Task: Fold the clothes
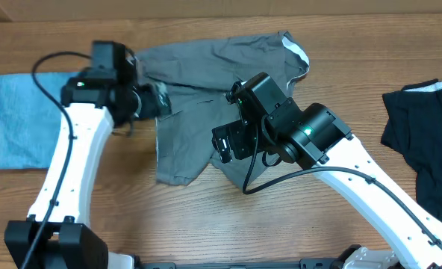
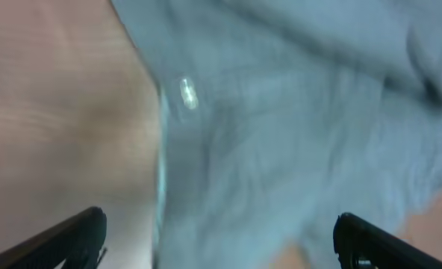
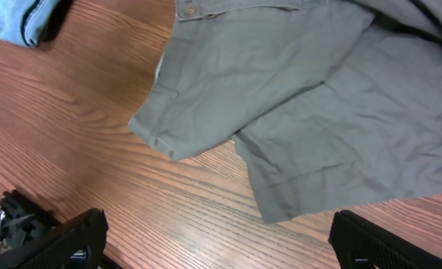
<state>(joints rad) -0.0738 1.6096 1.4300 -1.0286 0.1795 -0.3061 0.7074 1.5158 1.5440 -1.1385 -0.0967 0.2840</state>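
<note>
Grey garment, the piece in hand: it lies rumpled at the middle of the worktop, two leg-like flaps pointing toward me and a pale lining turned out at its far right corner. I see no clean fold in it, so I judge this piece barely begun.

Left pincer: released, fingertips wide apart with nothing between them, hovering over the grey garment's left edge where cloth meets bare wood; this view is blurred.

Right pincer: also released and empty, above the grey garment near where its two flaps part.

Blue garment: a flat, tidy rectangle at the far left, apart from the grey one; I take it as already folded.

Black garment: a loose heap at the right edge, some white showing at its top, not yet folded.

By my reckoning one of three pieces is done, one is under way and one waits.

Markings: no brand, label or writing can be read. A pale print on the blue garment's left edge is too small to make out, and a button sits on the grey waistband
</note>
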